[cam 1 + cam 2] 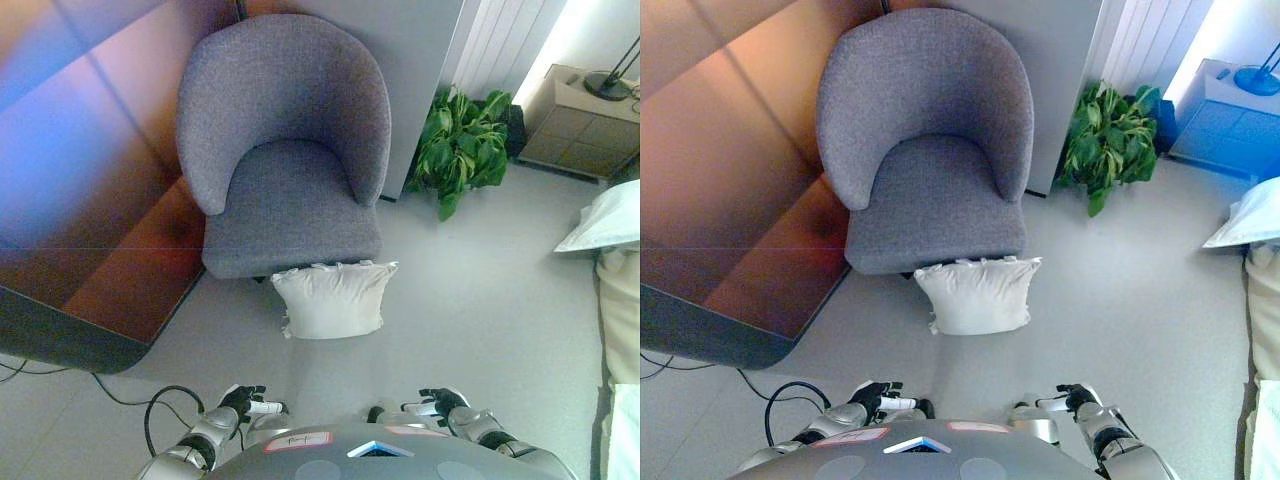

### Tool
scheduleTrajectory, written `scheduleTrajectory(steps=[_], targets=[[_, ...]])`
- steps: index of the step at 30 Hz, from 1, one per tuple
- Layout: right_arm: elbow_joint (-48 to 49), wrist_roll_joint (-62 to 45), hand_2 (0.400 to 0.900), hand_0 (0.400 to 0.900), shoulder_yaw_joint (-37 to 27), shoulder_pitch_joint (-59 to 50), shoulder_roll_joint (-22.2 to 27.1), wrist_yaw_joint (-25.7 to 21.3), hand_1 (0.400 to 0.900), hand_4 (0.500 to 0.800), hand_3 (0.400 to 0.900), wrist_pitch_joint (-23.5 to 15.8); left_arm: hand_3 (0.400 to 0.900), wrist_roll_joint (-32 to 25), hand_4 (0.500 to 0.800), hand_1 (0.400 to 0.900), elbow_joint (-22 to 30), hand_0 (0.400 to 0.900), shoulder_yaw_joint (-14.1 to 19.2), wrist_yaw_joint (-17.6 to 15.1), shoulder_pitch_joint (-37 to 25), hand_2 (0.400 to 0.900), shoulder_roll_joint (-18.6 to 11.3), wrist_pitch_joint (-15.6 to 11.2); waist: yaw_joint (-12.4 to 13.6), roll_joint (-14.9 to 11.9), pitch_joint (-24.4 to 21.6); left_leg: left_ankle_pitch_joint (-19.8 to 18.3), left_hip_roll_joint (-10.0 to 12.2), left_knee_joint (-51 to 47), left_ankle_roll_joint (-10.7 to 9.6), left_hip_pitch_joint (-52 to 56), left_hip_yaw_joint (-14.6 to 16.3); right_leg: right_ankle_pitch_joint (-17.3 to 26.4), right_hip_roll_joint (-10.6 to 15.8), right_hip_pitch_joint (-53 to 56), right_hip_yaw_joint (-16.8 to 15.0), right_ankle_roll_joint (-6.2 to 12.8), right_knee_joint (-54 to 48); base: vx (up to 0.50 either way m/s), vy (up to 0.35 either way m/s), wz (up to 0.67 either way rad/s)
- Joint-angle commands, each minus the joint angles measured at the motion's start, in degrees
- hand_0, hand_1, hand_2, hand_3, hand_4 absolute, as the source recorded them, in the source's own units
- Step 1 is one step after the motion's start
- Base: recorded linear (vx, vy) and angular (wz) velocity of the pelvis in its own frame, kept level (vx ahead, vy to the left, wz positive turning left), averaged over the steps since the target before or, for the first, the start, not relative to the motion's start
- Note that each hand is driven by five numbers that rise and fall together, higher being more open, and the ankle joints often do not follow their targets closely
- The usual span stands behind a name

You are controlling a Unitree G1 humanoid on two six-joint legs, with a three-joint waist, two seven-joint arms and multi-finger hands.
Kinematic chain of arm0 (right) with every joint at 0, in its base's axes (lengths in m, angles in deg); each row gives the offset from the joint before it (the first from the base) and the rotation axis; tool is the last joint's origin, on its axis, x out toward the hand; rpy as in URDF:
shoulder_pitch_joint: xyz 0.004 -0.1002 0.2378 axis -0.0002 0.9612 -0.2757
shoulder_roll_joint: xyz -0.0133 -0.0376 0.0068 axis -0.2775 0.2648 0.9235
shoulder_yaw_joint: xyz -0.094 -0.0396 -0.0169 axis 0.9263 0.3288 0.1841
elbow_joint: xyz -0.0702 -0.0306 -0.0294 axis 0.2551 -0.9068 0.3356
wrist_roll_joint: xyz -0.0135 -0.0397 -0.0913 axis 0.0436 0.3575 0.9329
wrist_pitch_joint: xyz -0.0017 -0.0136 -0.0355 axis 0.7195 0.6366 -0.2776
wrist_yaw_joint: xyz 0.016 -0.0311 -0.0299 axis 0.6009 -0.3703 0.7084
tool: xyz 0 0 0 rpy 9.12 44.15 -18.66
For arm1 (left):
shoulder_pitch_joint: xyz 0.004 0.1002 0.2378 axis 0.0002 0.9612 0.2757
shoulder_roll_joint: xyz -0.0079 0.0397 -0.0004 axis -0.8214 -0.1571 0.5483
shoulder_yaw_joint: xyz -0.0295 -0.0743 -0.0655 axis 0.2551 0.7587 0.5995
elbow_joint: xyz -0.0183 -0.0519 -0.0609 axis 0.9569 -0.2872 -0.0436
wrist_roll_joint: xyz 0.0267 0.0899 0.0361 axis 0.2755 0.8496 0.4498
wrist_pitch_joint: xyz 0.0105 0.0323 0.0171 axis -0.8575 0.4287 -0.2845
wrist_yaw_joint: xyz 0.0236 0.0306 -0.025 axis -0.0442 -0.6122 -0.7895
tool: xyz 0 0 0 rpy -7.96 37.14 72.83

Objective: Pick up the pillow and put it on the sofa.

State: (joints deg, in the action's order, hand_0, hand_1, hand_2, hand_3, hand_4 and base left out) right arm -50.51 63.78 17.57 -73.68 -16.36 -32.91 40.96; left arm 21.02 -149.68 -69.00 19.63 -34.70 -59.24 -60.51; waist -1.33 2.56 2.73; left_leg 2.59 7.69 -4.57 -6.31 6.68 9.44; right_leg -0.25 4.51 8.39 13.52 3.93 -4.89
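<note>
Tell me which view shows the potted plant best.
The left eye view: the plant shows whole beside the grey armchair. The right eye view shows it whole too, with a blue tint on the cabinet behind.

A white pillow (332, 299) lies on the grey floor (480, 300), touching the front edge of a grey armchair (285, 140). A green plant (462, 145) stands right of the chair. Low in the view, the left robot hand (243, 402) and right robot hand (437, 405) hang with fingers relaxed, holding nothing.
</note>
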Motion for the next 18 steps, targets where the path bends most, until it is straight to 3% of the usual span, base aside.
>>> scheduleTrajectory(steps=[1, 4, 6, 8, 10, 15, 18], targets=[[-2.7, -1.9, 0.9, 0.9, 1.6, -3.1, -3.0, 0.8, 0.9, 0.8, 0.9, 0.3, 0.9, -0.1, 0.8, 0.9, -2.4, 0.9, -0.1, -3.4, -3.2, 0.9, -1.0, -3.5, -0.6, -3.0, 2.0, -3.3, -3.9, 1.2, 3.2, 0.5, 2.2, -0.8, -1.4, -2.4, -1.9, 1.31, 2.6, 0.02, -0.105, 0.02], [-2.3, -2.4, 0.9, 0.9, 1.3, -3.2, -2.6, -0.2, 0.9, 0.8, 0.9, 0.4, 0.9, -6.6, 0.8, 0.9, -1.5, 0.9, 1.3, -6.1, -3.7, 0.9, -0.9, -6.7, -1.2, -4.1, 3.1, -4.5, -2.8, 9.3, 2.7, -2.6, 2.4, -1.1, -1.7, -4.0, -3.8, -0.01, 4.3, 0.0, -0.132, -0.06], [-1.8, -1.6, 0.9, 0.9, 1.2, -3.1, -2.0, 0.1, 0.9, 0.8, 0.9, 0.9, 0.9, -9.7, 0.8, 0.9, -0.6, 0.9, 3.2, -7.5, -3.7, 0.9, -0.7, -9.2, -0.6, -5.7, 4.8, -2.7, -1.1, 20.6, 2.5, -7.9, 2.3, -0.7, -1.3, -4.4, -4.0, -1.3, 5.2, -0.01, -0.178, -0.27], [-2.1, -0.9, 0.9, 0.9, 1.2, -2.8, -1.6, 0.1, 0.9, 0.8, 0.9, 1.5, 0.9, -11.4, 0.8, 0.9, -0.2, 0.9, 5.3, -8.1, -3.4, 0.9, -0.6, -11.2, 0.5, -6.1, 6.6, -0.3, -0.2, 24.9, 2.5, -12.3, 1.4, -1.1, -1.9, -3.9, -4.8, -2.02, 6.0, 0.08, -0.115, -0.29], [-3.2, -0.7, 0.9, 0.9, 0.7, -2.3, -1.1, 0.0, 0.9, 0.8, 0.9, 1.3, 0.9, -10.9, 0.8, 0.9, 0.0, 0.9, 6.5, -8.1, -2.9, 0.9, -0.8, -12.1, 1.3, -5.7, 8.0, 1.7, 0.9, 22.4, 1.8, -13.7, 1.5, -2.2, -2.8, -2.4, -5.3, -1.95, 6.5, 0.2, 0.006, -0.18], [-4.8, 0.7, 0.9, 0.9, -1.0, -0.4, -0.2, 0.4, 0.9, 0.8, 0.9, -0.5, 0.9, -10.0, 0.8, 0.9, -1.5, 0.9, 7.3, -7.8, -2.0, 0.9, -0.2, -14.1, 3.1, -3.1, 8.4, 11.7, 2.4, 5.5, -1.8, -16.1, 0.4, -5.2, -4.3, 3.1, -5.3, -1.23, 4.8, 0.32, 0.12, -0.25], [-5.2, 0.8, 0.9, 0.9, -0.9, 0.2, 0.1, 0.0, 0.9, 0.8, 0.9, -1.5, 0.9, -11.2, 0.8, 0.9, -1.8, 0.9, 7.1, -7.3, -1.7, 0.9, 0.2, -14.3, 4.0, -2.1, 8.3, 13.8, 2.4, 2.4, -2.5, -17.7, 1.0, -7.8, -4.1, 5.5, -5.0, -0.87, 5.3, 0.33, 0.182, -0.25]])
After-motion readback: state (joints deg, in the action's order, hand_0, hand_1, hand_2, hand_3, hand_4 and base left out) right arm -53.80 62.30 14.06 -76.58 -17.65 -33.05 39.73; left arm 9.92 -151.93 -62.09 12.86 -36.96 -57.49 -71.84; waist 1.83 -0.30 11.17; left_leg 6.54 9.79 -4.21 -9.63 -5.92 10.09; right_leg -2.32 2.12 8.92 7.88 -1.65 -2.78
